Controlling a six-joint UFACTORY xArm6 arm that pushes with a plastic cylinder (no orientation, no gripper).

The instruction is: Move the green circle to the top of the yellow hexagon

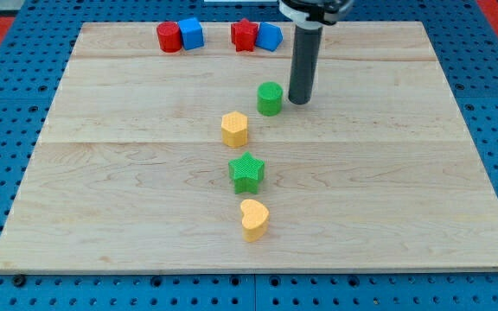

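Note:
The green circle (270,98) stands on the wooden board (102,173), up and to the right of the yellow hexagon (234,129). The two are close but apart. My tip (299,101) is down on the board just to the right of the green circle, with a small gap between them. The dark rod rises from it to the view's top.
A green star (247,172) lies below the yellow hexagon, and a yellow heart (254,218) below that. Along the top edge sit a red block (169,37), a blue block (191,33), a red star (245,34) and a blue block (269,36).

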